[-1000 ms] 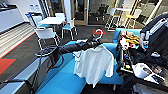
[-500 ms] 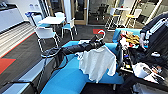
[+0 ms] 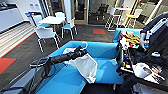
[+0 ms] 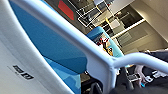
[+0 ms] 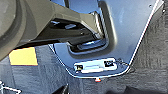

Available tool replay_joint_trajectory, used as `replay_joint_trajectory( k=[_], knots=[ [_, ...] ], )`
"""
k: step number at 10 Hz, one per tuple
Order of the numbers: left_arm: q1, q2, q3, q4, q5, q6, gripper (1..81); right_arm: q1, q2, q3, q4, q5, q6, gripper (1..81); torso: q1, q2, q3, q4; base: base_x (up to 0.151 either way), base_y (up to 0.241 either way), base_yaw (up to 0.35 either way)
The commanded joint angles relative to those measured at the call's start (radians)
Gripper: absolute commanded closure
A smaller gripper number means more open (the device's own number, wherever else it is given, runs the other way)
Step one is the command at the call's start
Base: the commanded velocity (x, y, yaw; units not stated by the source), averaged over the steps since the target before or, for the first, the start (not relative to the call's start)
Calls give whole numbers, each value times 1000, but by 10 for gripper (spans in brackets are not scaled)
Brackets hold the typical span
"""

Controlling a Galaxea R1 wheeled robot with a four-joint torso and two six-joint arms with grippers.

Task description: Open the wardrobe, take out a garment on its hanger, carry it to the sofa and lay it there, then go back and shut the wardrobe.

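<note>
My left arm reaches in from the lower left, and my left gripper (image 3: 81,52) is shut on the white hanger (image 3: 85,45), just below its curved hook. The white garment (image 3: 85,66) hangs from the hanger, drooping over the seat of the blue sofa (image 3: 105,51), its lower end touching or nearly touching the cushion. In the left wrist view the hanger (image 4: 100,62) shows large and close. The garment's fabric with a small label (image 4: 15,65) is beside it, and the sofa (image 4: 50,47) lies behind. The wardrobe is out of view.
White chairs (image 3: 46,35) and a white table (image 3: 53,20) stand behind the sofa to the left. A dark cluttered rig (image 3: 140,67) crowds the sofa's right end. A second blue seat (image 3: 125,32) holds a pile of items. Dark carpet (image 5: 150,62) has red patches (image 3: 99,31).
My left arm has moved left and down with the hanger, bringing the garment lower over the sofa seat. The room has barely shifted.
</note>
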Motion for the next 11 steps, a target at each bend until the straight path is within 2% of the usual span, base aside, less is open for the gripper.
replay_joint_trajectory(
  k=[1, 4, 10, 11],
  knots=[
    [-223, 17, -34, 67, -32, 11, 811, -16, -3, 9, -5, -67, -1, 10, 0, 0, 0, 0, 0, 0, 0],
    [-197, -63, -37, 138, 5, 11, 811, -16, -1, 9, -5, -67, -1, 10, 0, 0, 0, 0, 0, 0, 0],
    [-119, -161, -37, 236, 12, 14, 811, -22, -1, 7, -5, -58, -1, 10, 0, 0, 0, 0, 0, 0, 0],
    [-93, -174, -36, 254, 11, 14, 811, -22, -1, 7, -5, -58, -1, 10, 0, 0, 0, -26, 0, 0, 0]
  ],
)
